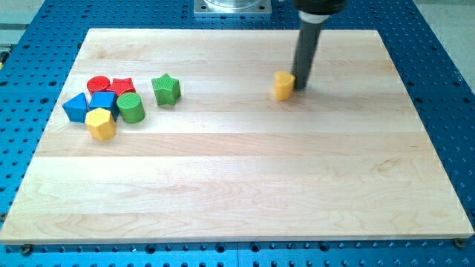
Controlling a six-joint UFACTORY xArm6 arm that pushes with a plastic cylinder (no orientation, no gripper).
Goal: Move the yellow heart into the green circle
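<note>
The yellow heart [283,85] lies on the wooden board [237,185], right of centre near the view's top. My tip [302,88] stands just to the heart's right, touching or nearly touching it. The green circle [131,108], a short green cylinder, sits far to the view's left in a cluster of blocks. The dark rod rises from the tip to the view's top edge.
The left cluster holds a green star [166,89], a red circle [98,84], a red star [122,86], a blue cube [103,101], a blue triangle [75,107] and a yellow hexagon [100,123]. A blue perforated table [445,89] surrounds the board.
</note>
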